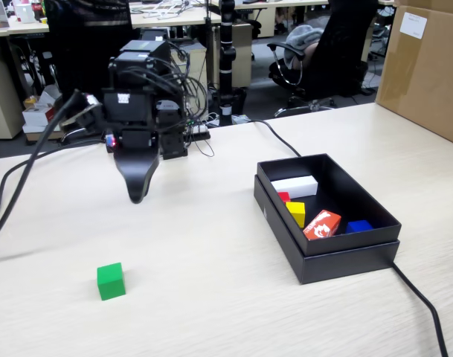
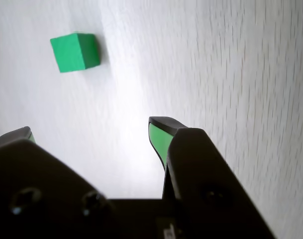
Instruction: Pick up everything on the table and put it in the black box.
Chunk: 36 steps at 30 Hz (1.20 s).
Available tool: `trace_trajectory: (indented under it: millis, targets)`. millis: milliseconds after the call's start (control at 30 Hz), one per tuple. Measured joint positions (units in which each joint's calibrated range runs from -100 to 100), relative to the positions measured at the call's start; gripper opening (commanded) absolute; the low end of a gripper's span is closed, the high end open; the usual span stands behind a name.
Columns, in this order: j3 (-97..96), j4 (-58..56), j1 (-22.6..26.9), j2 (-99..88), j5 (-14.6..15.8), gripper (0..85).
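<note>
Red cube (image 1: 283, 196): mostly hidden behind yellow cube (image 1: 296, 213) in black box (image 1: 360, 203) toward desk's right edge; white block (image 1: 294, 186), printed orange-red block (image 1: 322, 224), blue piece (image 1: 358, 226) also inside. Green cube (image 1: 111, 281): on table (image 1: 211, 297), near front-left. Gripper (image 2: 91, 134): jaws spread, empty.

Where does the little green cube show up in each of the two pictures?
Fixed view: the green cube sits alone on the table, lower left, nearer the camera than the gripper.
Wrist view: the same cube lies at the upper left, beyond the open jaws.
Shared landmark: the gripper itself, with bare wood-grain tabletop between it and the cube.
</note>
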Motion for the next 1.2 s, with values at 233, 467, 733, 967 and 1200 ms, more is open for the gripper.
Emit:
trace_trajectory:
  millis: [233, 467, 733, 967, 1200]
  targets:
    - [4.7, 2.9, -1.9, 14.2, -1.7, 46.3]
    - [15.0, 3.1, -2.0, 27.4, -1.8, 46.1]
    - [29.7, 3.0, -3.1, 42.1, -2.1, 44.8]
    - [31.9, 3.0, -3.3, 47.2, -3.1, 44.8]
    - [31.9, 3.0, -3.0, 47.4, -3.4, 44.7]
